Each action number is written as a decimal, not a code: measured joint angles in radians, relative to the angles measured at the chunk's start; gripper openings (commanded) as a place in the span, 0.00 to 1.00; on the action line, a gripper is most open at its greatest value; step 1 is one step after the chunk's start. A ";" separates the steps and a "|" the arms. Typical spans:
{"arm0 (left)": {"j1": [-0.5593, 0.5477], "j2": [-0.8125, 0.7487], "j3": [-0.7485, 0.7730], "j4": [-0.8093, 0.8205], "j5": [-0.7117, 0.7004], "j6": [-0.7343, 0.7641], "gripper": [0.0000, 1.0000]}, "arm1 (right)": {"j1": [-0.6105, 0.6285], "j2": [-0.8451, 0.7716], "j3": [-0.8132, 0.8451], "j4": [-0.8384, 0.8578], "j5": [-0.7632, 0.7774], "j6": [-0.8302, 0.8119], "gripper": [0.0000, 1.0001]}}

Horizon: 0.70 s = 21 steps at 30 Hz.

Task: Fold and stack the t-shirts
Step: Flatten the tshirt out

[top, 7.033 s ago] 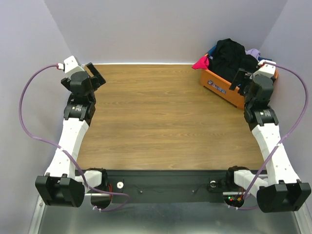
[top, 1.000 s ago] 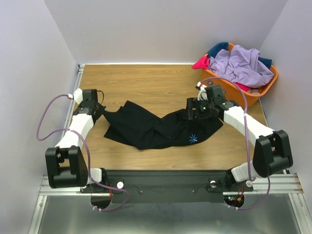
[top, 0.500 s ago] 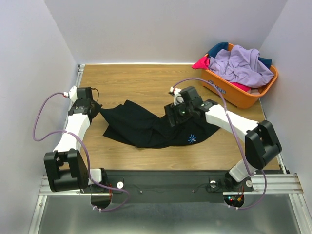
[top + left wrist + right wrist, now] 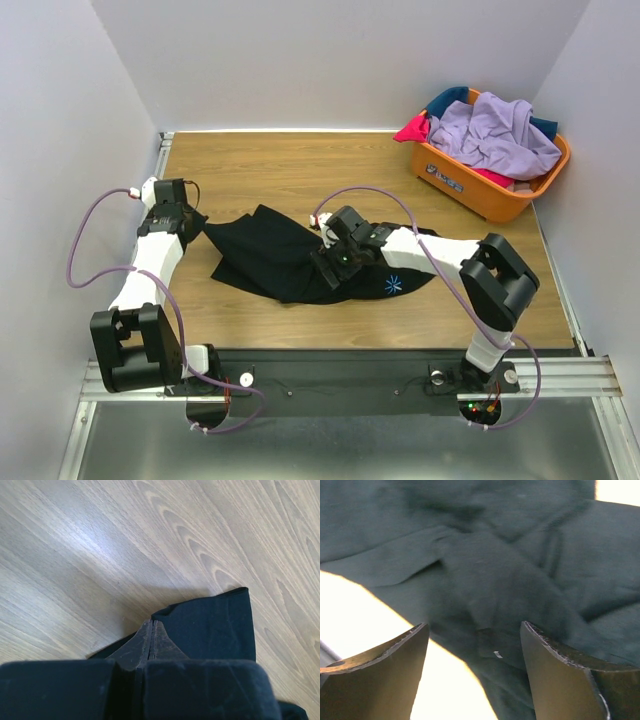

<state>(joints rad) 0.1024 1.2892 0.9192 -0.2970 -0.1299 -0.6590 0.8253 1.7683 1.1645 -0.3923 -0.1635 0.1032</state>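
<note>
A black t-shirt lies crumpled across the table's middle, its light-blue starburst logo facing up near the front right. My left gripper is shut on the shirt's left edge; in the left wrist view the fingers press together over black cloth. My right gripper hovers open over the shirt's middle folds. In the right wrist view its jaws stand wide apart above the dark cloth, holding nothing. Lavender, pink-red and teal t-shirts lie in the basket.
The orange plastic basket stands at the back right corner of the wooden table. Grey walls close in the left, back and right sides. The arm bases sit along the near edge.
My right arm has swept left over the black t-shirt, from its right part to its middle, with the jaws narrowing a little. The left gripper has kept its hold and barely moved.
</note>
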 measured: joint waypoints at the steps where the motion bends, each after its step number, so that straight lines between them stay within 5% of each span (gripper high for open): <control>1: 0.002 0.000 0.000 0.000 0.002 0.001 0.00 | 0.000 0.002 0.000 0.000 0.022 -0.002 0.74; 9: 0.011 0.000 0.000 -0.011 0.007 0.014 0.00 | -0.001 0.026 0.000 0.004 0.196 -0.003 0.52; 13: 0.018 0.000 0.000 -0.016 0.007 0.021 0.00 | -0.001 0.040 -0.001 0.005 0.244 -0.003 0.19; 17: 0.023 0.000 0.014 -0.033 0.008 0.029 0.00 | -0.001 0.035 -0.001 0.003 0.271 0.007 0.02; 21: 0.029 0.000 0.053 -0.051 0.008 0.042 0.00 | -0.001 -0.017 0.000 -0.020 0.317 0.033 0.00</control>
<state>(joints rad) 0.1310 1.2888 0.9726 -0.3485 -0.1219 -0.6167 0.8242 1.7515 1.1645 -0.4126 0.1539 0.1360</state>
